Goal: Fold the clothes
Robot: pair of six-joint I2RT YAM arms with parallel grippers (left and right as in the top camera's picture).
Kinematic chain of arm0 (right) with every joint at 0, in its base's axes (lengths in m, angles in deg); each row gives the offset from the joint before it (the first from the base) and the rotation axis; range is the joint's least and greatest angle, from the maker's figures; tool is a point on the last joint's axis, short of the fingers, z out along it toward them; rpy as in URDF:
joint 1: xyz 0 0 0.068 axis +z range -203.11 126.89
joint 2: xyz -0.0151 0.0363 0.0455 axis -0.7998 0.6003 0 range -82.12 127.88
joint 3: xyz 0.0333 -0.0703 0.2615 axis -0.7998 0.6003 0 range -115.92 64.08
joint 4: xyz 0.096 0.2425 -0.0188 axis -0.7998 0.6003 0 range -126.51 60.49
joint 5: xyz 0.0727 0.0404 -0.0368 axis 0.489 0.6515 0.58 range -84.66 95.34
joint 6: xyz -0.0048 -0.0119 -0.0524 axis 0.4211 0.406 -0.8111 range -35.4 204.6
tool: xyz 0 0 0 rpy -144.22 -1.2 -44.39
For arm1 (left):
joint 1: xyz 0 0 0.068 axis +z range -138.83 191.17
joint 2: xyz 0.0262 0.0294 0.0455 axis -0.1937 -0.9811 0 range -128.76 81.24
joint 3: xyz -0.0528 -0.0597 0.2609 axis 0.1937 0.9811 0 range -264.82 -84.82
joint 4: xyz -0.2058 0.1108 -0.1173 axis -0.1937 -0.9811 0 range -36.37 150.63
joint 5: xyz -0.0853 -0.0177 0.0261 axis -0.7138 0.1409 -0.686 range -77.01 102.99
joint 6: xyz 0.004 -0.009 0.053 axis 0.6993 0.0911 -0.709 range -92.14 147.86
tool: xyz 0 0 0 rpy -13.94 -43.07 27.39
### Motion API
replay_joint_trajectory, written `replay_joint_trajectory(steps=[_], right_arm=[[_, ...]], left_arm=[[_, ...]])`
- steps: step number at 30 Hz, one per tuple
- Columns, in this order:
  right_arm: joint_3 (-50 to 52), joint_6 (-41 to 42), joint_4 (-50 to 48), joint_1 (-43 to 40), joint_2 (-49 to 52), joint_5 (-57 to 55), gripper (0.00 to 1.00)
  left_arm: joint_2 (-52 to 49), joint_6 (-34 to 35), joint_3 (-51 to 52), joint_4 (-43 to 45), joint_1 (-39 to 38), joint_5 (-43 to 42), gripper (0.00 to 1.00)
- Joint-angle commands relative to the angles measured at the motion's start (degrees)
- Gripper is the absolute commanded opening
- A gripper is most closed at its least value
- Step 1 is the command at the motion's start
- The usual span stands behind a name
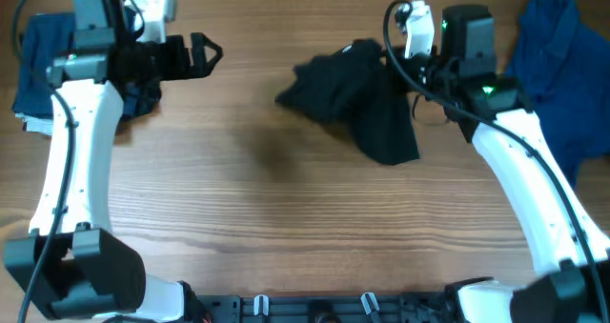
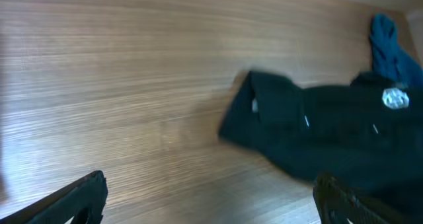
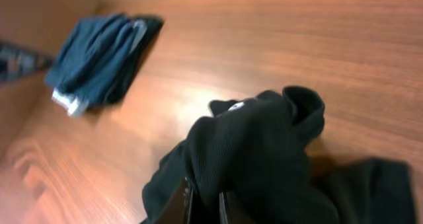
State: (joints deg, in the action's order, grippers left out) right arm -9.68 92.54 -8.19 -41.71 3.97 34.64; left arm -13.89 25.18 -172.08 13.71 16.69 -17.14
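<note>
Black shirt (image 3: 264, 151) fabric fills the lower part of my right wrist view, bunched into a ridge directly over the fingers. My right gripper (image 3: 205, 207) is clamped shut on a fold of it, jaws pinched together with cloth between them and a raised hump of fabric just beyond. From there the shirt spills away crumpled. Seen from overhead, it is a dark bundle held up in the air over the far side of the table (image 1: 286, 228), a little right of centre, with one flap trailing toward the near edge.

My left gripper (image 1: 208, 56) hangs at the far left with its jaws spread wide and nothing between them, well apart from the shirt. Behind that arm sits the navy stack (image 1: 43, 56), which looks already folded. The royal-blue garment (image 1: 553, 66) lies loose at the far right, beyond my right arm.

I judge this to be the opening step on the black shirt: the grasp is made, but nothing is spread out or folded yet. Next I would lift the pinched fold and draw the shirt toward the bare middle of the table. Then I'd bring both grippers in to take an edge each, so the two can pull it flat. I cannot tell which part of the garment I am holding, so I would regrip.
</note>
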Motion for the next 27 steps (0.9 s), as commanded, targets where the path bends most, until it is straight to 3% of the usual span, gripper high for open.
replay_joint_trajectory(steps=[1, 3, 4, 5, 11, 15, 20, 27], right_arm=[[-1.7, -9.3, 7.4, 1.3, -2.1, -2.8, 0.3], [-1.7, -9.3, 11.8, 1.3, 0.2, -9.9, 0.8], [-1.7, -8.7, 12.4, 1.3, 0.5, -11.6, 0.94], [-1.8, -7.7, 12.3, 1.3, 0.4, -12.3, 0.99], [-3.2, -0.2, 13.4, -8.2, -1.3, -16.4, 1.0], [-3.2, -0.5, 14.4, -11.5, -1.3, -16.5, 1.0], [-2.8, -0.5, 14.4, -11.5, -1.3, -17.8, 0.99], [-2.7, -1.9, 14.7, -11.5, -1.2, -22.1, 0.99]], left_arm=[[1.4, 0.2, -1.2, -2.2, 1.1, -1.1, 1.0], [1.3, 0.2, -1.2, -3.6, 0.5, -1.1, 1.0], [1.1, 0.2, -0.6, -3.8, -0.3, -1.1, 1.0], [0.6, 0.2, 0.0, -3.7, -1.2, -1.1, 1.0], [-9.1, -0.3, 3.5, -4.3, -12.5, -0.7, 0.99], [-18.8, 0.2, 3.5, -2.2, -19.3, 9.7, 0.92], [-24.0, 0.2, 3.5, -0.6, -22.6, 15.4, 0.83], [-25.1, 0.2, 3.9, -2.1, -25.0, 16.3, 0.84]])
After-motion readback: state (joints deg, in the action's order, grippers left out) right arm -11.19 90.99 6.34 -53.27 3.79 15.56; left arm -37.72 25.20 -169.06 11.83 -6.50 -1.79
